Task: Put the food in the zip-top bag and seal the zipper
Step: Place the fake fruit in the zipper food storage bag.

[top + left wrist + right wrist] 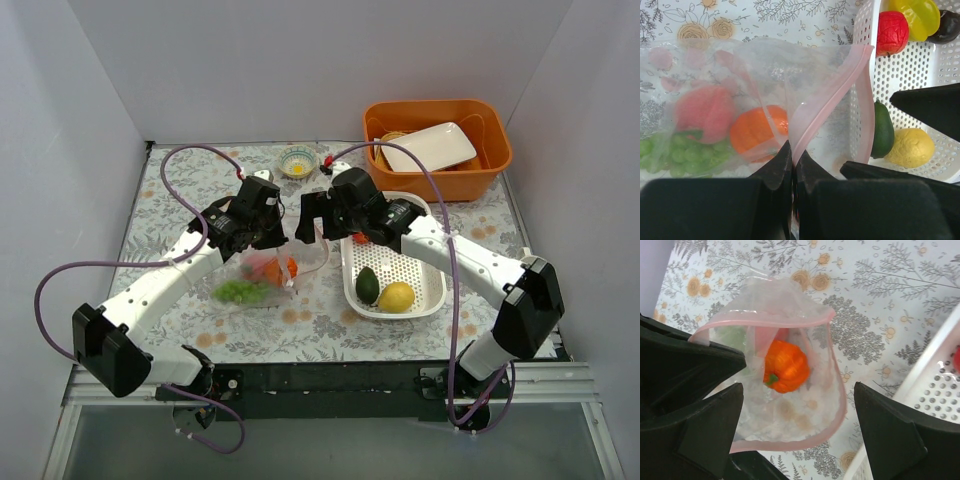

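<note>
The zip-top bag [262,278] lies left of centre, its mouth held up and open. It holds green grapes [238,291], a pink fruit [705,112] and an orange fruit [786,366]. My left gripper [792,150] is shut on the pink zipper strip [832,97] at the mouth's edge. My right gripper [797,415] is open and empty, hovering over the open mouth, and in the top view [318,222] it faces the left gripper [283,240]. A dark green avocado [368,285], a yellow fruit [397,296], a red fruit [892,32] and another yellow one [920,17] lie in the white basket [425,290].
An orange bin [490,165] with a white plate [430,147] stands at the back right. A small bowl [297,160] sits at the back centre. The white basket lies just right of the bag. White walls close in the flowered table.
</note>
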`<state>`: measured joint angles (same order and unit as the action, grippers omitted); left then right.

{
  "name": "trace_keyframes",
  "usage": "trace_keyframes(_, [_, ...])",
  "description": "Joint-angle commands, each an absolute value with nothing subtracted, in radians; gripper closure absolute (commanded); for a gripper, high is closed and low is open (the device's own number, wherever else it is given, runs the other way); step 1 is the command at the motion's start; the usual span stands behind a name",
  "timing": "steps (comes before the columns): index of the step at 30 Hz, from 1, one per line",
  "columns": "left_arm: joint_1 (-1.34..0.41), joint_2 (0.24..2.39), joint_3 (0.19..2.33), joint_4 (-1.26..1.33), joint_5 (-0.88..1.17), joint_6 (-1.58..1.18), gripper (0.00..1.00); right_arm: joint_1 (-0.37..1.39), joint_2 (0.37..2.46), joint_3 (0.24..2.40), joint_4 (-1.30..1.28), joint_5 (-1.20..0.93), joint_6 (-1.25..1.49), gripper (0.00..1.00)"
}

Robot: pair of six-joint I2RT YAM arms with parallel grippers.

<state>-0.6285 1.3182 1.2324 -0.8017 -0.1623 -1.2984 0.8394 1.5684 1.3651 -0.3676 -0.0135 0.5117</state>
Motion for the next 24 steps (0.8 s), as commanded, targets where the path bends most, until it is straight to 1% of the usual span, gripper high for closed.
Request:
trace_keyframes(1, [-0.626, 1.262, 1.255, -0.805, -0.19, -1.305, 1.0, 0.842, 1.496, 1.393, -0.408, 0.115, 0.485, 0.02])
trace_keyframes(5, [-0.626, 1.258, 1.258, -0.81, -0.196, -1.304, 1.0, 0.828, 1.459, 1.335, -0.414, 0.156, 0.524, 0.02])
trace_keyframes(7, [-0.626, 1.256, 1.256, -0.813, -0.198, -1.304, 1.0, 0.822, 1.459, 1.301, -0.41, 0.14, 0.532, 0.05])
trace_keyframes(12, [-0.626, 1.258, 1.261, -0.815, -0.195, -1.302, 1.0, 0.819, 1.483, 1.269, -0.368, 0.072, 0.526, 0.23])
trace_keyframes(16, [-0.626, 1.256, 1.267, -0.818, -0.189, -1.304, 1.0, 0.818, 1.552, 1.304, -0.376, 0.037, 0.505, 0.27])
trace_keyframes(19, [-0.626, 1.252, 1.27, -0.828, -0.178, -1.296, 1.0, 0.816, 1.612, 1.341, -0.362, 0.008, 0.485, 0.34])
trace_keyframes(20, [-0.626, 1.249, 1.275, -0.833, -0.175, -1.293, 1.0, 0.816, 1.641, 1.353, -0.357, -0.023, 0.479, 0.41])
trace_keyframes(22, [-0.626, 1.25, 1.281, -0.856, -0.176, -1.279, 1.0, 0.816, 1.67, 1.399, -0.359, -0.051, 0.466, 0.5])
trace_keyframes(23, [-0.626, 1.252, 1.288, -0.87, -0.182, -1.275, 1.0, 0.816, 1.693, 1.416, -0.368, -0.052, 0.469, 0.61])
trace_keyframes(24, [-0.626, 1.255, 1.313, -0.918, -0.222, -1.273, 1.0, 0.816, 1.7, 1.445, -0.377, -0.038, 0.469, 0.69])
